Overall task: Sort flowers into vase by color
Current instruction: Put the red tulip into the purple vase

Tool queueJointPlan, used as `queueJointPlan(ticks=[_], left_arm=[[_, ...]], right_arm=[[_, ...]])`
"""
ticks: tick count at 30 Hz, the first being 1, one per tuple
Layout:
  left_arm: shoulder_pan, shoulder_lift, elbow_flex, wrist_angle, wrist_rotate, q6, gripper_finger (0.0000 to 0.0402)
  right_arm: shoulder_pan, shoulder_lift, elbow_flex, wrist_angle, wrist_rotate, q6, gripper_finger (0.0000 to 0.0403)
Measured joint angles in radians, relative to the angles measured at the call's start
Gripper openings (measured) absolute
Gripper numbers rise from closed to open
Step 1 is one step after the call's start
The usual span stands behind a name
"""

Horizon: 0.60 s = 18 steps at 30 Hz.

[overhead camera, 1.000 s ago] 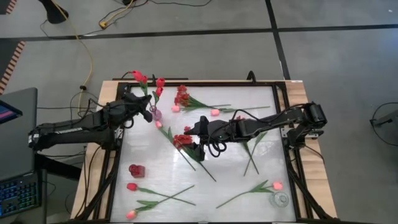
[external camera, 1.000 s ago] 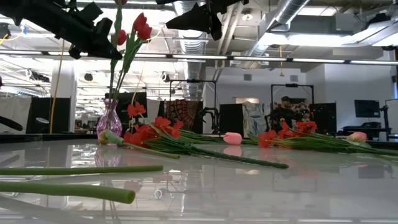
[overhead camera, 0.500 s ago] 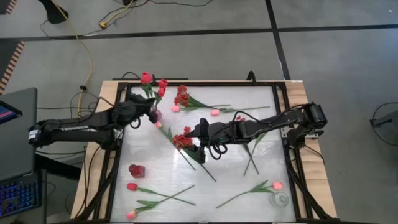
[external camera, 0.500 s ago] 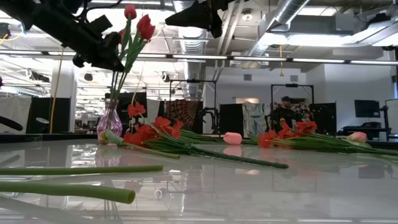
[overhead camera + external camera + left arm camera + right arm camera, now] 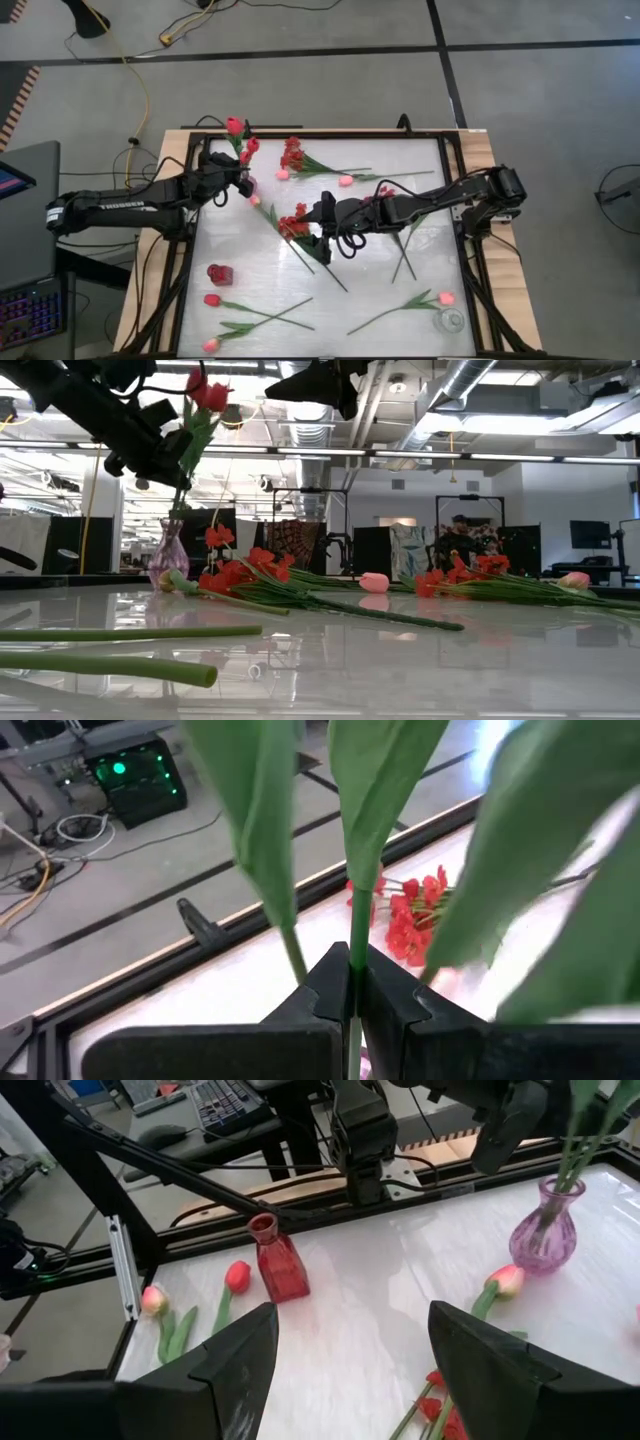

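White bench (image 5: 380, 300) framed in black, filling the middle of the high view. Left arm reaching in from 9 o'clock, its left tool (image 5: 236, 178) up at about 10 o'clock over the purple vase (image 5: 249, 184); jaws pinched tight on a green stem (image 5: 358, 945) of the red tulips (image 5: 240, 134), leaves crowding the left wrist view. In the low view, same tulips (image 5: 204, 395) held high and tilted above the purple vase (image 5: 168, 554), stem running down toward its neck; whether the stem end sits inside the neck, cannot tell.

Right arm coming from 3 o'clock to the centre, right tool (image 5: 322, 238) hovering above the red blossom spray (image 5: 294, 224) and its long stem; fingers spread wide, nothing between them, as the right wrist view shows (image 5: 350, 1370).

Loose flowers across the bench: a second red spray (image 5: 292, 153) at 12 o'clock, pink tulip (image 5: 345, 181) just beside it, another pink tulip (image 5: 445, 297) at 5 o'clock, a red tulip (image 5: 212, 299) and a pink one (image 5: 211, 344) at 7 o'clock with crossed stems.

Red vase (image 5: 219, 272) at 8 o'clock, standing apart from the flowers; clear glass vase (image 5: 450, 321) at 5 o'clock near the corner.
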Motion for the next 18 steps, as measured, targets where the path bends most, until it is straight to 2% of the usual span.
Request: queueJointPlan(ticks=[14, 18], left_arm=[[0.0, 0.0, 0.0, -0.012, -0.003, -0.03, 0.0003], [0.0, 0.0, 0.0, -0.013, -0.003, -0.03, 0.0015]], right_arm=[[0.0, 0.0, 0.0, 0.0, 0.0, 0.0, 0.0286], [0.0, 0.0, 0.0, 0.0, 0.0, 0.0, 0.0286]])
